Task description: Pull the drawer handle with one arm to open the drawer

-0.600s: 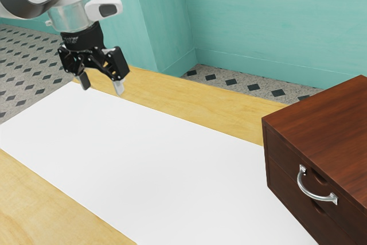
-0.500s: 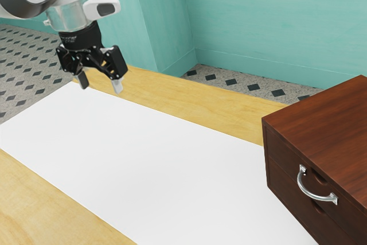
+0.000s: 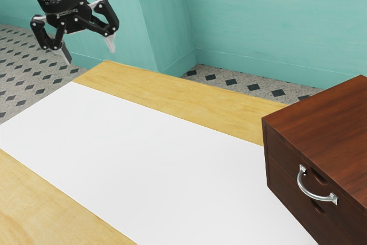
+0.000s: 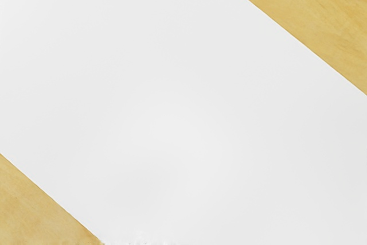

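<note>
**Exterior view: hand lifts away while the drawer waits untouched**

In the last half second the gripper has climbed from just above the table's far corner to high at 10 o'clock in the exterior view. It has also turned a little at the wrist. Its jaws are spread wide with nothing between them, much as they were before. The wrist view looks straight down from this height on the white mat, with strips of the wooden table on either side.

Nothing else has moved. The dark wooden drawer cabinet sits at 4 o'clock in the exterior view, at the mat's near end. The curved metal drawer handle is on the front facing the camera. The drawer front looks flush with the cabinet, so it appears shut.

The rise has taken the hand no closer to the handle, and if anything slightly farther off. It reads as a clearing or reorienting move before the approach, so the task is at its very start. From the gripper the handle lies toward 4 o'clock, well apart across the mat. The open jaws still need to descend and line up on either side of the handle's bar before any pull.
</note>
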### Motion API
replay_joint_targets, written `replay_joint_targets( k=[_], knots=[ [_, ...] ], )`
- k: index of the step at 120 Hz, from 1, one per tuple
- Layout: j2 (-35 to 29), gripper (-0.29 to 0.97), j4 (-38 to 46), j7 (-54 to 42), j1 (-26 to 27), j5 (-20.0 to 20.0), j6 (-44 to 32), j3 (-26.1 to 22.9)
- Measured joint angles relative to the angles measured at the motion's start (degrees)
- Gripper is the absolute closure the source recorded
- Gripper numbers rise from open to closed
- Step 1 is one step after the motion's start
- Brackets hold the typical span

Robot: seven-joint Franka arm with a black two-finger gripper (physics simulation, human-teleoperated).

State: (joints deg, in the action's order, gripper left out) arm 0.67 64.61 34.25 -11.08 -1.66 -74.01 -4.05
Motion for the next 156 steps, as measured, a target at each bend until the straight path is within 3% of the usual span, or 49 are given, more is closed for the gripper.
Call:
replay_joint_targets(
  k=[9, 17, 23, 39, 48, 60, 78, 94, 121, 156],
  knots=[
    [1.25, 0.0, 0.26, 5.93, -3.41, 0.05, -0.84, -5.53],
    [1.65, 0.0, 0.38, 10.62, -1.81, 0.1, -1.45, -9.33],
    [1.87, 0.0, 0.53, 13.81, 2.45, 0.09, -1.79, -11.76],
    [3.37, 0.0, 2.88, 21.12, 19.9, 0.14, -2.4, -13.84],
    [3.96, 0.0, 3.74, 24.58, 24.18, 0.06, -3.06, -13.99],
    [2.6, 0.0, 12.69, 28.56, 22.0, 0.44, -8.0, -14.05],
    [-5.52, 0.0, 29.54, 33.41, 15.65, 2.74, -21.29, -15.55],
    [-11.91, 0.0, 38.43, 36.47, 20.22, 5.8, -32.42, -17.76],
    [-13.77, 0.02, 47.24, 40.34, 20.49, 8.98, -46.86, -17.93],
    [-16.88, 0.02, 53.4, 43.66, 19.74, 11.56, -54.81, -16.6]
  ],
)
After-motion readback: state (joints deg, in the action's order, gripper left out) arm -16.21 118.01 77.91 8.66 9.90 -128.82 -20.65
